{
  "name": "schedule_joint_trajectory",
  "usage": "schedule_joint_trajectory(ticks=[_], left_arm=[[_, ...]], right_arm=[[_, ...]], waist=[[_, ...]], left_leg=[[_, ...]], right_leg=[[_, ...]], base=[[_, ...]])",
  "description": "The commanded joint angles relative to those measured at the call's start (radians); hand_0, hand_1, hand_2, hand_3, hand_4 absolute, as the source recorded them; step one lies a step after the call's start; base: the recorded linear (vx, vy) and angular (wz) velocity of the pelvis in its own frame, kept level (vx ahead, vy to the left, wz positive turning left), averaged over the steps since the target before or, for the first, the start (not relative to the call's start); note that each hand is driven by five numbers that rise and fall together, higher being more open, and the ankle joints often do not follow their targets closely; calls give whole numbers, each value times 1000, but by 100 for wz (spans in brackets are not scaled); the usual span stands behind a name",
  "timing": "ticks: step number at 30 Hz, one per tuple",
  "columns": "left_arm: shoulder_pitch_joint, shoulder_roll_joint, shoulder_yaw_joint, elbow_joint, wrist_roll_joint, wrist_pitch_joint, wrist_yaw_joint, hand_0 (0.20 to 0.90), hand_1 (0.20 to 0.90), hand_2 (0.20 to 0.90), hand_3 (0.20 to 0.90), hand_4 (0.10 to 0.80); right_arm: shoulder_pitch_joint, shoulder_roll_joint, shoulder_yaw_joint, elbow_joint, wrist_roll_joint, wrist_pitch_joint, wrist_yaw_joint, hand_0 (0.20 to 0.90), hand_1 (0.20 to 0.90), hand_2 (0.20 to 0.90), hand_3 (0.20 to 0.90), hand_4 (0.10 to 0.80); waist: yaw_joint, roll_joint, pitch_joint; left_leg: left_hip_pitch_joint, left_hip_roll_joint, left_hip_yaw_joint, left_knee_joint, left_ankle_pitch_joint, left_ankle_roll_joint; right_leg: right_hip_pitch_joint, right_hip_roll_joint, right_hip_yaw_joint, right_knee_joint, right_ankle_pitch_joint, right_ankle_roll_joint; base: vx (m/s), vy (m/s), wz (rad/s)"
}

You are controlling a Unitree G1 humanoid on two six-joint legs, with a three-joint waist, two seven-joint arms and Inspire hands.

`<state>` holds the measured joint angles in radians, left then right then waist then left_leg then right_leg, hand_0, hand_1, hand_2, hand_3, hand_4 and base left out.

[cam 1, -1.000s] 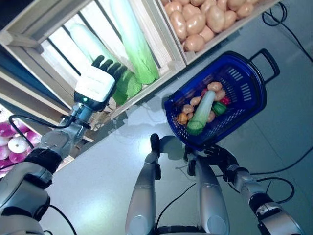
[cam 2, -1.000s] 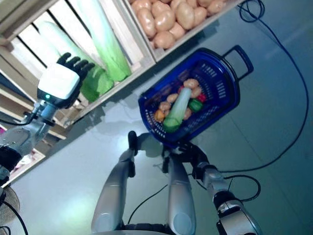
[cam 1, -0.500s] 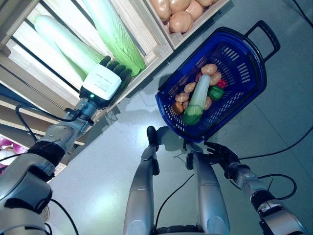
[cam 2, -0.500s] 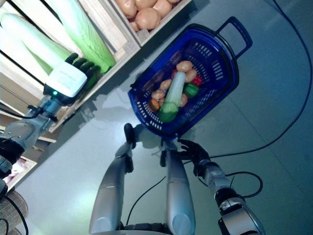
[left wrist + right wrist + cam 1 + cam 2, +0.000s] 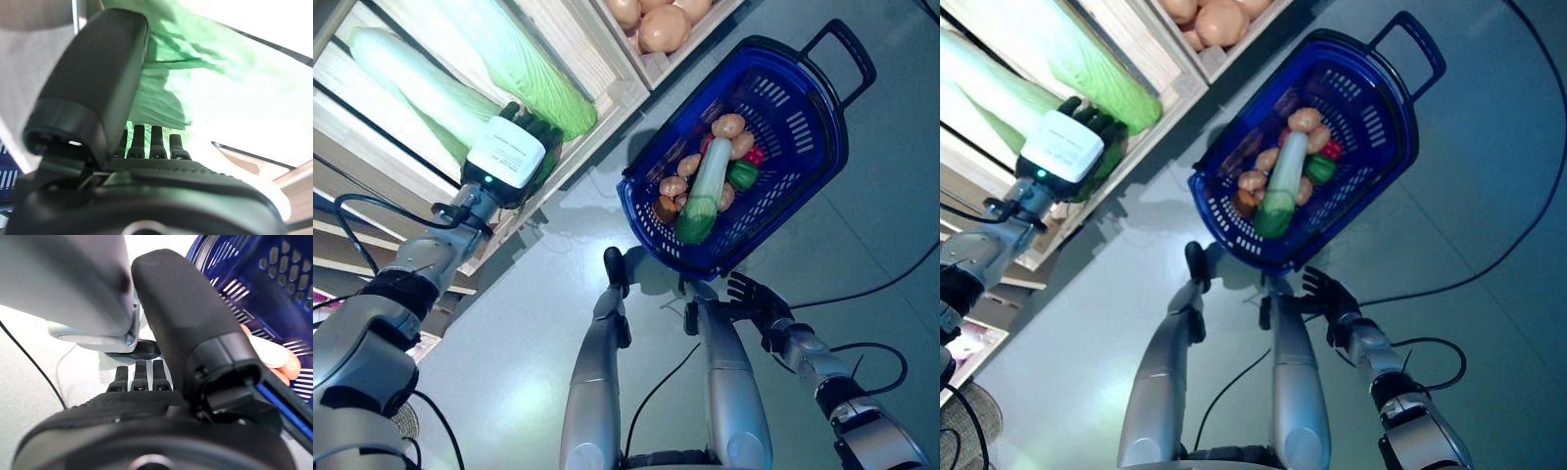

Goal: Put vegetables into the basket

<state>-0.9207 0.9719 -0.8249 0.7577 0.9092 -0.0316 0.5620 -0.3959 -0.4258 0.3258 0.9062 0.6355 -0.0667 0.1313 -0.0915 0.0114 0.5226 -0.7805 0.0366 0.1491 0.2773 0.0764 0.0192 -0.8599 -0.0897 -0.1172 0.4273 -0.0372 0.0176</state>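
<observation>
A basket (image 5: 822,137) holding vegetables (image 5: 705,186) sits at upper right, with cabbages (image 5: 509,69) in a crate (image 5: 607,93) at upper left and potatoes (image 5: 656,20) top centre.

Head views: bright, cool light from overhead. The pale cabbages (image 5: 431,83) in the wooden crates (image 5: 607,78) are washed out to near white. A soft sheen lies on the grey floor (image 5: 509,333); a dark shadow sits beside the blue basket (image 5: 803,157). Left wrist view: strong glare behind the green leaves (image 5: 195,73), the left hand (image 5: 93,88) dark and blurred. Right wrist view: the right hand (image 5: 186,318) is close and out of focus
</observation>
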Motion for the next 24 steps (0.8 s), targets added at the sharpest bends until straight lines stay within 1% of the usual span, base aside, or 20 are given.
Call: schedule_joint_trajectory(ticks=[1,4,10,13,15,16,17,18,24], left_arm=[[-40,79,120,31,-11,99,2,900,900,900,900,800],[-23,83,141,47,-13,107,5,900,900,900,900,800],[51,75,206,48,-19,123,23,900,900,900,900,800],[72,70,221,44,-27,138,26,900,900,900,900,800],[76,70,222,49,-37,133,32,900,900,900,900,800],[80,68,226,51,-37,139,35,707,707,707,707,671],[85,64,231,53,-38,143,35,345,345,345,345,430],[87,62,233,54,-40,143,35,300,300,300,300,400],[116,51,257,69,-32,133,61,300,300,300,300,400]], right_arm=[[89,-83,-12,-62,9,-4,-29,900,900,900,900,800],[88,-85,-15,-58,3,-9,-27,900,900,900,900,800],[96,-85,-25,-73,3,-12,-40,900,900,900,900,800],[98,-84,-26,-79,5,-10,-49,900,900,900,900,800],[99,-87,-28,-79,10,-13,-47,900,900,900,900,800],[100,-86,-30,-85,7,-8,-52,900,900,900,900,800],[100,-84,-30,-89,6,-7,-57,900,900,900,900,800],[100,-83,-30,-91,5,-7,-58,900,900,900,900,800],[102,-81,-36,-89,3,-9,-58,900,900,900,900,800]], waist=[[-2,29,-3],[2,34,-3],[14,38,-3],[17,36,-3],[19,35,-3],[20,33,-3],[20,33,-3],[20,33,-3],[24,26,-3]], left_leg=[[-51,-5,-27,62,-30,-65],[-54,-6,-28,59,-28,-66],[-56,-13,-33,53,-26,-65],[-56,-13,-34,51,-24,-64],[-54,-13,-37,47,-22,-65],[-54,-12,-37,46,-21,-66],[-53,-12,-37,43,-19,-66],[-52,-12,-37,42,-18,-65],[-42,-9,-36,29,-12,-67]], right_leg=[[42,-2,-4,-91,64,34],[40,-7,-8,-94,64,34],[41,-10,-20,-95,61,32],[41,-9,-23,-94,60,30],[45,-8,-27,-93,58,30],[46,-8,-28,-94,58,29],[46,-6,-29,-95,58,29],[47,-6,-29,-95,58,29],[58,-2,-37,-100,58,28]], base=[[0,0,0],[0,0,0],[0,0,0],[0,0,0],[0,0,0],[0,0,0],[0,0,0],[0,0,0],[0,0,0]])
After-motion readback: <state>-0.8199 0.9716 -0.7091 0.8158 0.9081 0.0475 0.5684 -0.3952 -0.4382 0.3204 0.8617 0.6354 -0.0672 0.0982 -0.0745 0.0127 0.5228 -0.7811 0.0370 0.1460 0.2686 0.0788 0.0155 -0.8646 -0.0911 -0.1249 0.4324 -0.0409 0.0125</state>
